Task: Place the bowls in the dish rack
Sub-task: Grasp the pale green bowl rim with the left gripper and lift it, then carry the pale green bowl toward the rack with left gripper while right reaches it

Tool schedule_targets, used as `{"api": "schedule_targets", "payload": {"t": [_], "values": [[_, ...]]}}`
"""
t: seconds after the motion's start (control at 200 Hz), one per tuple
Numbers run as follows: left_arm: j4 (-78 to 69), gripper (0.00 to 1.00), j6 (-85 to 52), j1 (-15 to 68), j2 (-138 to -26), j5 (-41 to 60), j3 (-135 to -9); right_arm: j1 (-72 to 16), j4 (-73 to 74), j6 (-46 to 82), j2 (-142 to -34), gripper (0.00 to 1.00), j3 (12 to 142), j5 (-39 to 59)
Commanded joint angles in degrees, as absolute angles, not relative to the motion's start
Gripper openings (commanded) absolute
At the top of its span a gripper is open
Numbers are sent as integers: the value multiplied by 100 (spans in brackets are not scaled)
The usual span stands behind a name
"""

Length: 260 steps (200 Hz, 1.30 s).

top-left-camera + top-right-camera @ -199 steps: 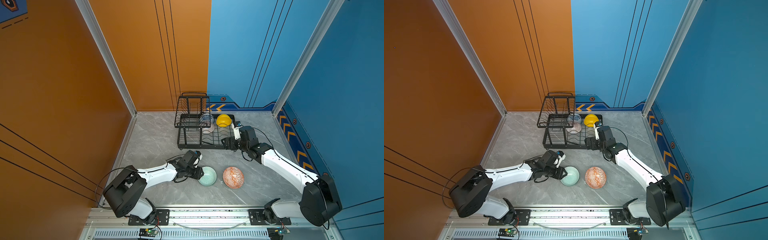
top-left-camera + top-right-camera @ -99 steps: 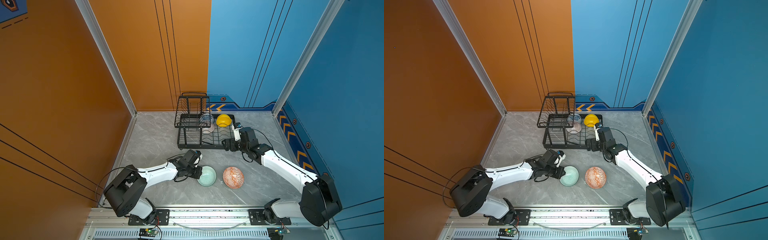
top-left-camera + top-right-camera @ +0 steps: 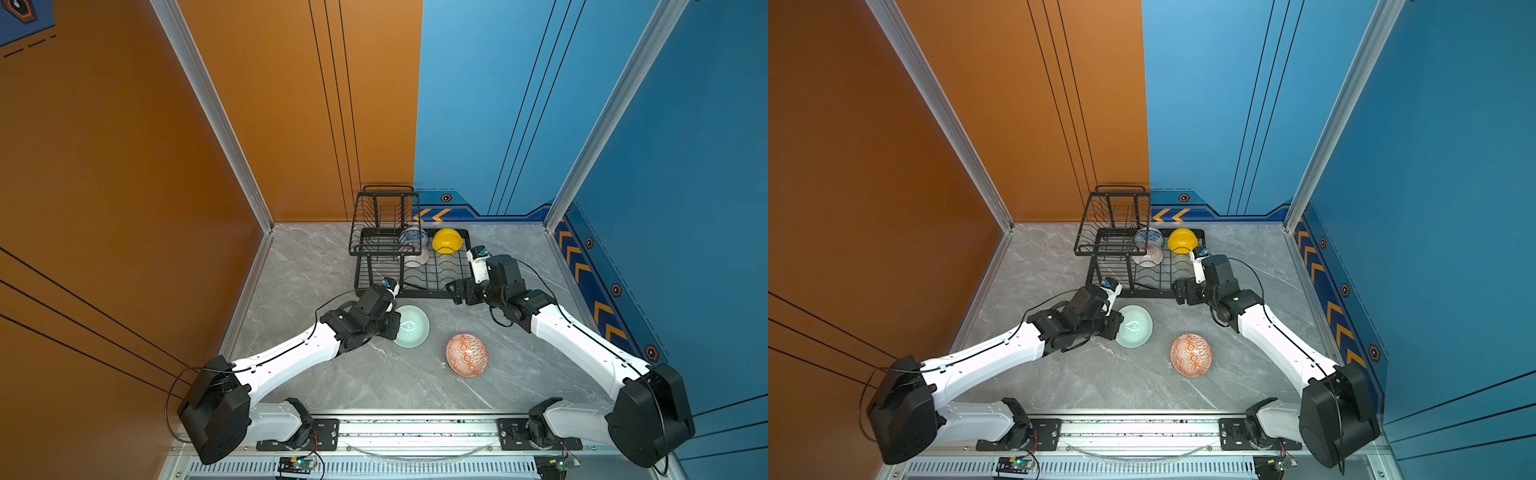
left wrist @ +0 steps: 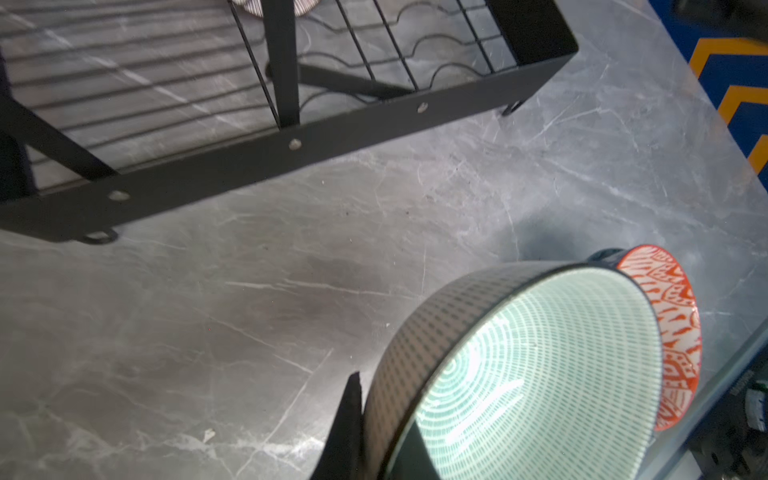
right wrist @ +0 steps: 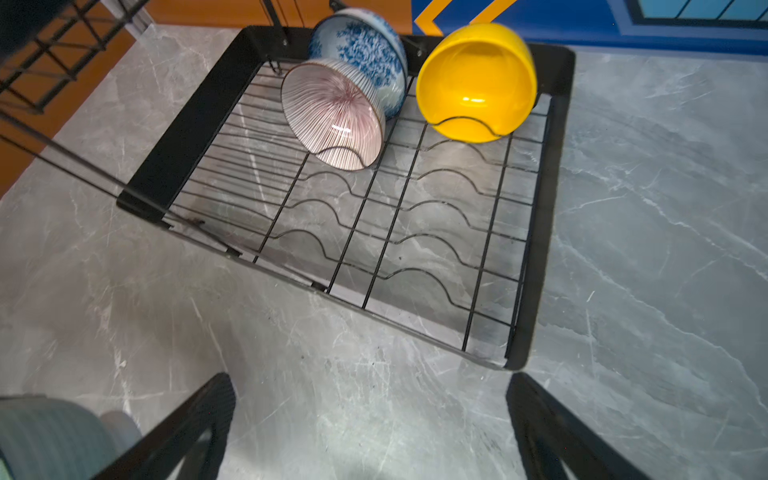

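1. The left fingers are clamped on the wall of the green bowl, one outside the rim and the other inside.
2. In both top views the green bowl is held mouth up, just in front of the rack's front bar. Its foot is clear of the counter.
3. The orange bowl lies on the counter, to the right of the green bowl and nearer the front edge. The two are close but apart.
4. The right fingers stand wide apart with nothing between them. They are over bare counter just in front of the rack's front right corner.
5. The rack stands toward the back of the counter, and three bowls sit at the far end of its lower tier.
6. The yellow bowl stands on edge in the far right slot, with its mouth facing the front.
7. The pink bowl lies tilted on its side with its mouth to the front. It leans against the blue bowl behind it.
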<state>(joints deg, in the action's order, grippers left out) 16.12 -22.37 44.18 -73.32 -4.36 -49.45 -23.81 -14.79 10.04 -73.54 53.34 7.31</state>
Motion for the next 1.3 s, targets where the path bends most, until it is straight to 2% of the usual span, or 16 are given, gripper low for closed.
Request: {"api": "schedule_targets", "payload": {"t": [0.0, 0.155, 0.325, 0.521, 0.746, 1.297], "values": [[1368, 0, -1949, 4560, -7113, -1386, -5300, -2330, -2218, 777, -7073, 100, 5743, 1492], [1262, 0, -1718, 4596, -7118, -1672, -5567, -2325, -2982, 695, -6808, 100, 6195, 2001], [1180, 0, -1548, 4635, -7298, -1656, -5861, -2449, -3078, 795, -6520, 100, 6295, 2215], [899, 0, -1529, 4691, -7435, -1374, -6133, -3023, -2935, 752, -6622, 100, 6311, 1731], [748, 0, -1535, 4794, -7469, -1306, -6144, -3209, -2512, 1088, -6968, 99, 6365, 1387], [538, 0, -1600, 4835, -7531, -1170, -6030, -3410, -2357, 1481, -7845, 53, 6687, 1358]]}}
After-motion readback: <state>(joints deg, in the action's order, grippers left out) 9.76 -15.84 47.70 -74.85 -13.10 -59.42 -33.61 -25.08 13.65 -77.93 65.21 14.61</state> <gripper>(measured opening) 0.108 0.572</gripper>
